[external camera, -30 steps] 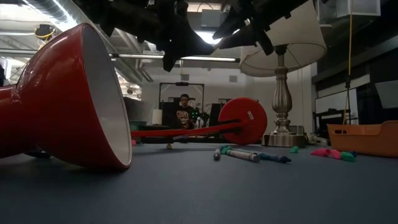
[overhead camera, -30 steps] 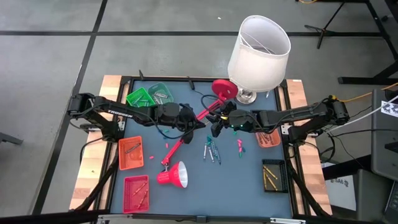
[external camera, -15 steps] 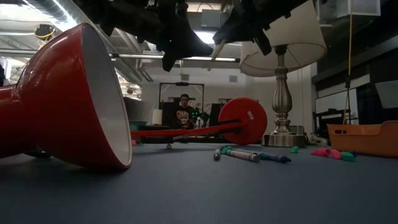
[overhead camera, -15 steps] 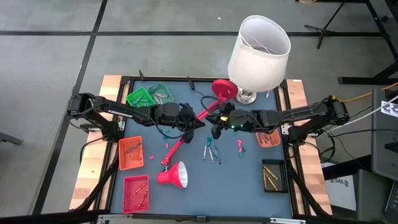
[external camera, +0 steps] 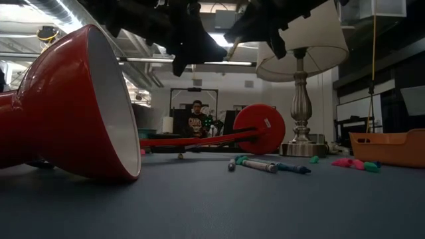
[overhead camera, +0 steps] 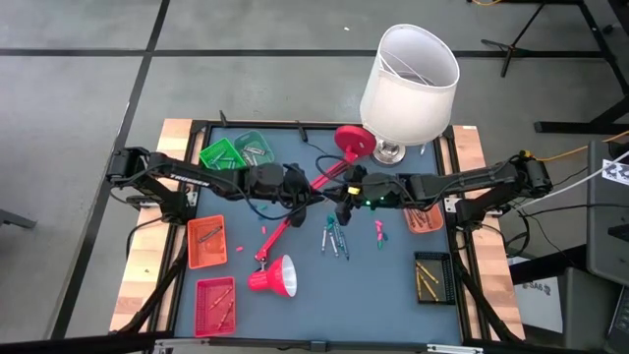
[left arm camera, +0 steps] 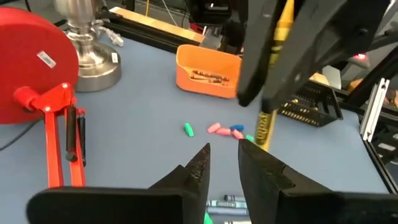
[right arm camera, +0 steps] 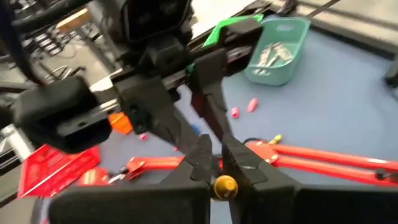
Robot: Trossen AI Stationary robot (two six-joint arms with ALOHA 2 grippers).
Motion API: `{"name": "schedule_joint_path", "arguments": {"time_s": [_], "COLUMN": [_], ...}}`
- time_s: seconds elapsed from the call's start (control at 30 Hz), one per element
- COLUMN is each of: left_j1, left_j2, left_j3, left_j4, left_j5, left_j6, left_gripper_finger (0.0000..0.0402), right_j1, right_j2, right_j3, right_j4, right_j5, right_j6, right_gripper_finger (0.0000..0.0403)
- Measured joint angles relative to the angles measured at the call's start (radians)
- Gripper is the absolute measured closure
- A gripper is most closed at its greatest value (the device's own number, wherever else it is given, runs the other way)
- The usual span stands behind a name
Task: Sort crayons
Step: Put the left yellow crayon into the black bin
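Observation:
A yellow crayon (left arm camera: 266, 124) hangs in the air over the table's middle, with my right gripper (overhead camera: 341, 196) shut on it. My left gripper (left arm camera: 224, 163) faces it from the table's left. It is open with nothing between its fingers, which stand just short of the crayon's lower end. On the mat below lie loose teal and grey crayons (overhead camera: 332, 239) and pink ones (overhead camera: 378, 232). Sorted crayons lie in bins around the mat. My right gripper pinches the yellow crayon between its two fingers, on its upper half (left arm camera: 282, 28). The fingers come about level from the table's right and lie across the crayon. The crayon stands nearly upright, clear of the table. Its top end (right arm camera: 225, 185) shows between the fingers and its lower half sticks out below.
A red desk lamp lies across the mat: base (overhead camera: 354, 140), long arm (overhead camera: 295, 218), shade (overhead camera: 276, 278). A tall white-shaded lamp (overhead camera: 408, 69) stands at the far right. Bins: green (overhead camera: 221, 154), teal (overhead camera: 255, 146), orange-red (overhead camera: 206, 242), red (overhead camera: 215, 303), orange (overhead camera: 425, 218), black (overhead camera: 432, 278).
My right gripper has shut its spread fingers on the yellow crayon and turned a little, staying in place next to my left gripper. The crayon has stayed high above the table between the two grippers.

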Motion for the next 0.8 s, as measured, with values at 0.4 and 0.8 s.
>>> {"name": "schedule_joint_path", "arguments": {"time_s": [0.4, 0.8], "left_j1": [-0.010, -0.010], "left_j2": [0.000, 0.001], "left_j3": [0.000, -0.001], "left_j4": [-0.084, -0.087], "left_j5": [-0.006, -0.008], "left_j6": [0.000, 0.000], "left_gripper_finger": [0.0315, 0.0323], "right_j1": [0.002, 0.268], "right_j2": [-0.071, -0.083], "right_j3": [0.000, 0.000], "right_j4": [-0.391, -0.897], "right_j5": [-0.534, -0.659], "right_j6": [0.080, 0.279], "right_gripper_finger": [0.0391, 0.0383]}}
